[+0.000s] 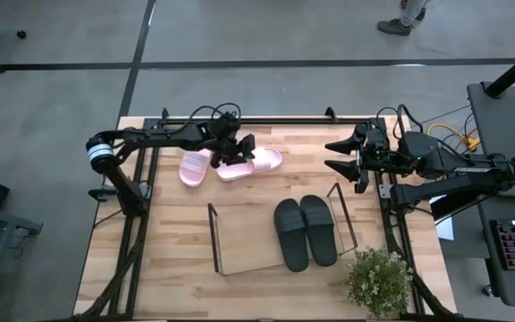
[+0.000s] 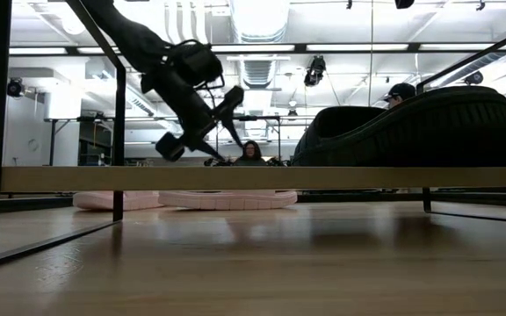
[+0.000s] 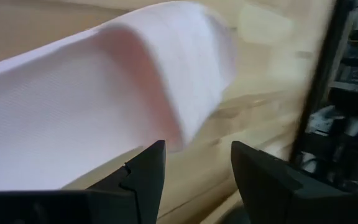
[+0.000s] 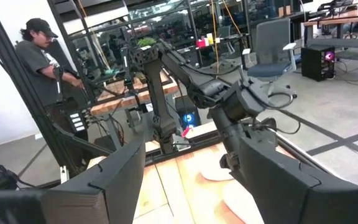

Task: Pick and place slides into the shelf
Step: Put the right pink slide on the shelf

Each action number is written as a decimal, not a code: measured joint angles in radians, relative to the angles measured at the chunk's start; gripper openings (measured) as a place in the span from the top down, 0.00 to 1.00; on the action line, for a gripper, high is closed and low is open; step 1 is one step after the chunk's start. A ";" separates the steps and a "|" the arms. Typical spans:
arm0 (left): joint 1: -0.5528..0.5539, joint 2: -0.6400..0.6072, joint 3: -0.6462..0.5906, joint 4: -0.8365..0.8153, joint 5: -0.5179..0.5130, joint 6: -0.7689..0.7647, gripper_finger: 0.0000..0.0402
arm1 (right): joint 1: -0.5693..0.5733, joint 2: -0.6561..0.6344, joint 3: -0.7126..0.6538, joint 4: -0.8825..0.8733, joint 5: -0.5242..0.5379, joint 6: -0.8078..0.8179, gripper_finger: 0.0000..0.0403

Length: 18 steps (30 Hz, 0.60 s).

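while left fingers (image 1: 232, 154) gape over pink slides (image 1: 249, 165), right fingers (image 1: 342, 156) apart, plant (image 1: 378, 279) nearby

In the left wrist view the pink sandal (image 3: 104, 106) is blurred and cut off by the picture's edge. From above, the left pincer (image 1: 232, 154) covers where the two pink sandals meet. The plant (image 1: 378, 282) stands near the desk's (image 1: 177, 250) edge.

Pink slides (image 1: 231, 165), black slides (image 1: 305, 231), black-framed shelf (image 1: 214, 238).
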 joint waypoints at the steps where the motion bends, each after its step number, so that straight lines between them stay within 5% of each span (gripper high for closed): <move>1: 0.000 0.002 -0.002 -0.008 -0.001 0.000 0.58 | 0.000 0.000 0.000 0.000 0.000 0.002 0.38; 18: -0.003 0.081 -0.007 0.126 -0.101 -0.106 0.58 | 0.000 0.000 0.000 0.000 -0.001 0.000 0.38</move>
